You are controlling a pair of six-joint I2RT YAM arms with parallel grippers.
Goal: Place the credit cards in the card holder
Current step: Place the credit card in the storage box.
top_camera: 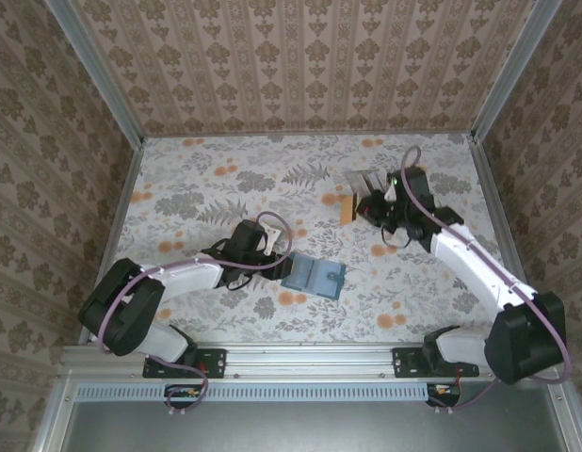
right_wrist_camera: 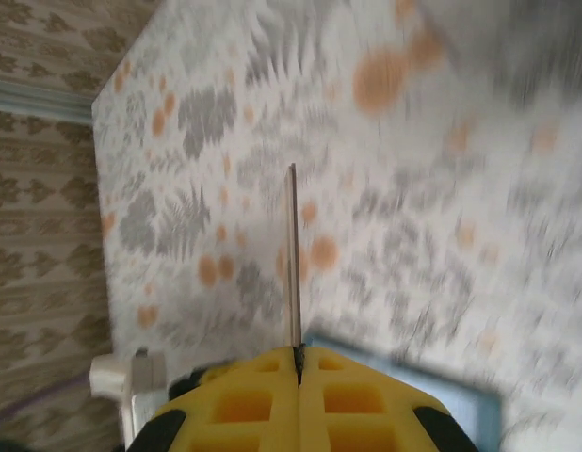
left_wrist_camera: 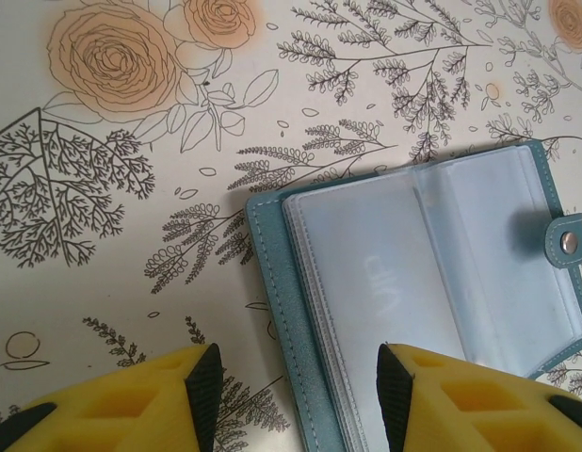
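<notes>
Left gripper low, jaws wide apart; right arm outstretched, right gripper tight on an edge-on credit card.

Open table rings the card holder; left gripper straddles its edge.

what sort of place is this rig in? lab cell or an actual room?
Most likely a staged lab test cell, not a real room: wallpaper-print panels box in the table on three sides, framed by bare aluminium posts, and the arms are bolted to a metal rail at its near edge.
</notes>
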